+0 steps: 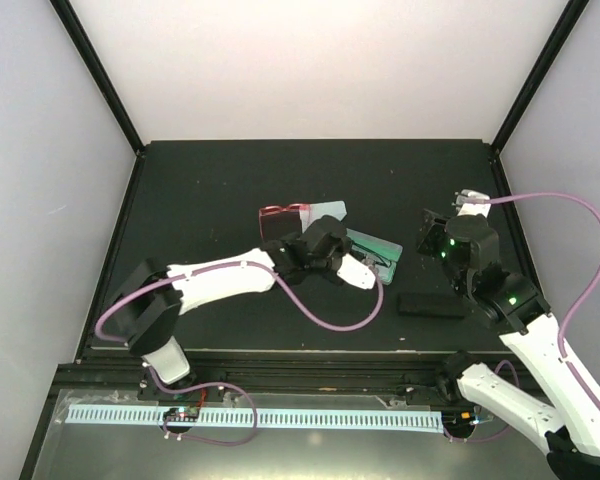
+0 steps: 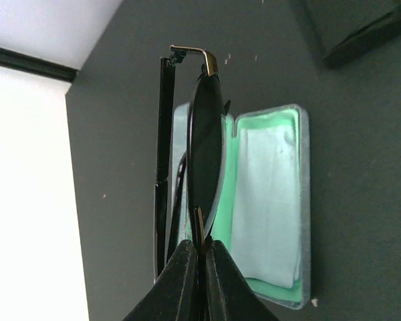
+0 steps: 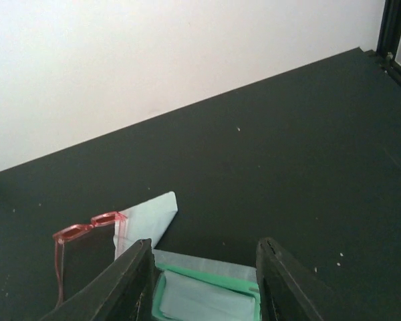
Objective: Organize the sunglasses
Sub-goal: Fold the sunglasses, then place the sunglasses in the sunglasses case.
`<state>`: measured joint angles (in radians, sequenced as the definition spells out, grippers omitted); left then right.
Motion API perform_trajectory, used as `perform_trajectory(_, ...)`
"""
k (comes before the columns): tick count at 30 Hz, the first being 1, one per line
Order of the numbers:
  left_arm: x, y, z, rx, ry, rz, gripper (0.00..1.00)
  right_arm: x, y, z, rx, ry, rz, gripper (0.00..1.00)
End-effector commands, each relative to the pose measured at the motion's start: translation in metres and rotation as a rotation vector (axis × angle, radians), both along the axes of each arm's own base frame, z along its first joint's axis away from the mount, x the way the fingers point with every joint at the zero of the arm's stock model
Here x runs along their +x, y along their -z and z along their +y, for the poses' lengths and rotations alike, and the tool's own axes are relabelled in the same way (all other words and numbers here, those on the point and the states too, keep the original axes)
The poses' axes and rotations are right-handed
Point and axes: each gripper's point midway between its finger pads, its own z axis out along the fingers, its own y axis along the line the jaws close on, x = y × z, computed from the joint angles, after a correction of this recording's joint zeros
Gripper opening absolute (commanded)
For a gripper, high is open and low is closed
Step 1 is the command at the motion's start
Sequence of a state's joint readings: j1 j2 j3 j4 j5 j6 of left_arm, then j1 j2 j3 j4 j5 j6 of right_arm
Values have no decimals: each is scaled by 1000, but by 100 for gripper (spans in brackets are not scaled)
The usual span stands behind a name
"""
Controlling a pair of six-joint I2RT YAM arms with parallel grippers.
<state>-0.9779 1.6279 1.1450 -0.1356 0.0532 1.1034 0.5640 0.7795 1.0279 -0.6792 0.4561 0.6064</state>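
Left arm (image 1: 220,278) stretched to mid-table, left gripper (image 2: 200,253) pinched on black sunglasses (image 2: 206,147). Right arm (image 1: 540,345) folded by right edge, right gripper (image 3: 204,249) part open.

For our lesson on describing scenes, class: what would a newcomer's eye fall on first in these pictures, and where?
First, the left gripper, shut on the thin black dark-lensed sunglasses, holding them edge-on over the open oblong case with a mint-green lining near the middle of the dark table. Then the red sunglasses lying just beyond, beside a pale blue cloth, and the right gripper open at the right.
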Motion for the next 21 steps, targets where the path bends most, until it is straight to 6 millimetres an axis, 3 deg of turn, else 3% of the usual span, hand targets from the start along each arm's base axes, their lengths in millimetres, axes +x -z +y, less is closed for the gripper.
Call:
perform_trajectory(1, 28, 29, -3, 150, -56, -98, 2, -6, 4, -11, 3, 39, -2, 44)
perform_trajectory(4, 33, 46, -5, 185, -63, -100, 2, -9, 6, -12, 6, 36, 0, 44)
perform_trajectory(12, 20, 70, -16, 211, -32, 5, 2, -11, 15, -9, 12, 20, 13, 44)
perform_trajectory(21, 21, 78, -26, 211, -55, 68, 2, -9, 27, 0, 25, -19, 43, 44)
